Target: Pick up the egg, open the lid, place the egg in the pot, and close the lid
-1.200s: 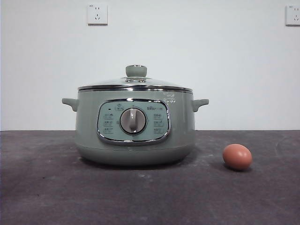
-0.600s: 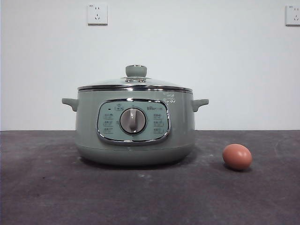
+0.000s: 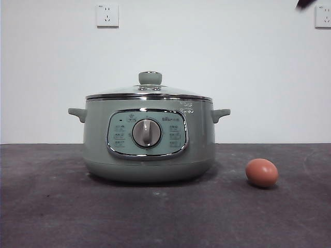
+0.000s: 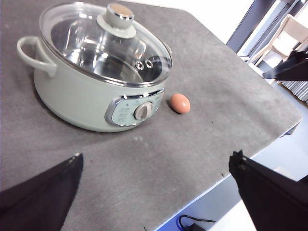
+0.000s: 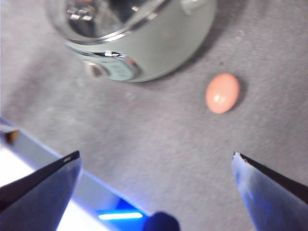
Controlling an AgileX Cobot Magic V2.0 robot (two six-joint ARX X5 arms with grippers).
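The small reddish-brown oval egg (image 3: 261, 172) lies on the dark grey table (image 3: 51, 217), just beside the squat sage-green electric pot (image 3: 149, 139) on its dial-panel side, apart from it; the clear glass lid w/ green knob (image 3: 150, 78) sits closed on the pot. Right gripper (image 5: 154, 159) is high up, off to the right of the egg, jaws spread wide, empty; left gripper (image 4: 156, 161) likewise wide, well apart from the pot. Egg is judged light, smooth-shelled, fragile, prone to roll: grip across its short axis w/ min. force.

The pot (image 3: 149, 139) stands on the bench (image 3: 51, 206) with the lid (image 3: 149, 93) seated on it. The egg (image 3: 261, 172) lies on the bench to the pot's right, apart from it. Two wall sockets (image 3: 107, 15) sit on the wall behind, high up.
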